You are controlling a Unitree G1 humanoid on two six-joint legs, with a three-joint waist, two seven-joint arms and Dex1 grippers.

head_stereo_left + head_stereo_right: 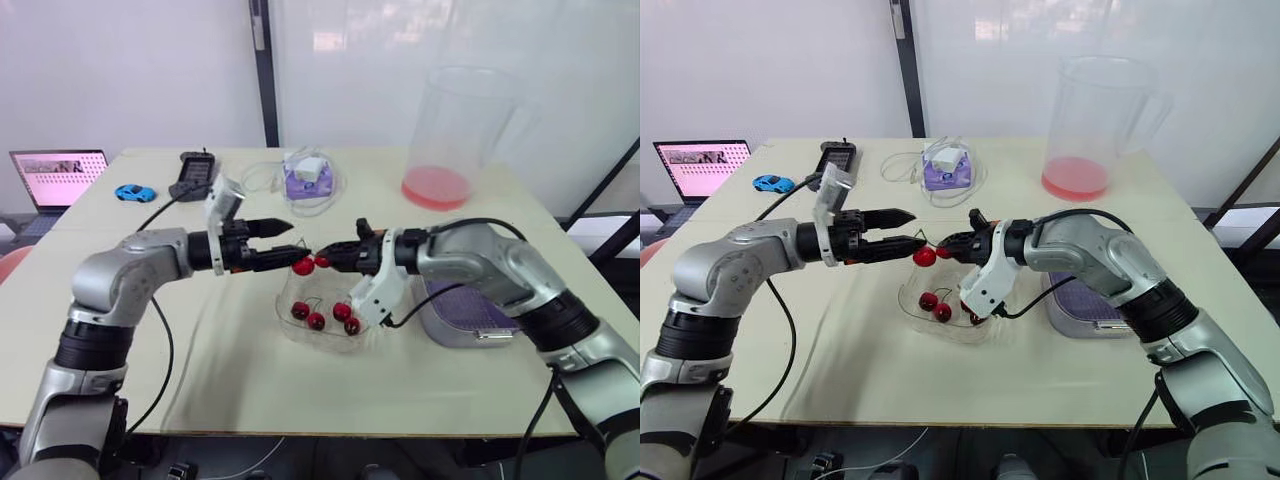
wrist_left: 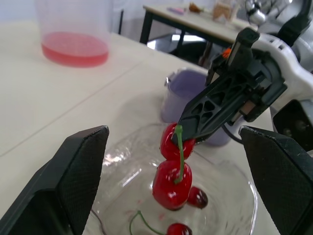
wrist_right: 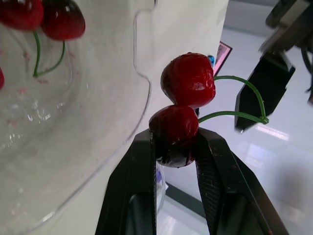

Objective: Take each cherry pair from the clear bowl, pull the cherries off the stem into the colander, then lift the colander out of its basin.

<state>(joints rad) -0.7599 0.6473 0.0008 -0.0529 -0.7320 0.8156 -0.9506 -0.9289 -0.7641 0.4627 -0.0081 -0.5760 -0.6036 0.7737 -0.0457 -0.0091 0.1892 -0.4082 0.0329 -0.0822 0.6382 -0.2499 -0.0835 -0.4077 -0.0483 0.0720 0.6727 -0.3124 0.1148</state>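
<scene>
So the right gripper (image 3: 176,142) is clamped on one cherry of a cherry pair (image 3: 188,81), holding it just above the clear bowl (image 1: 330,343), which has more cherries in it. The left gripper (image 1: 910,228) is spread wide open right in front, with the stem pointing its way. Looks like the pull-apart step, but the pair isn't over the colander (image 1: 465,300) beside the bowl. Next up, probably: the left closes on the stem, both shift over the colander, then pull.

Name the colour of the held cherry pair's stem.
Green stem; the left wrist view shows it best.
</scene>
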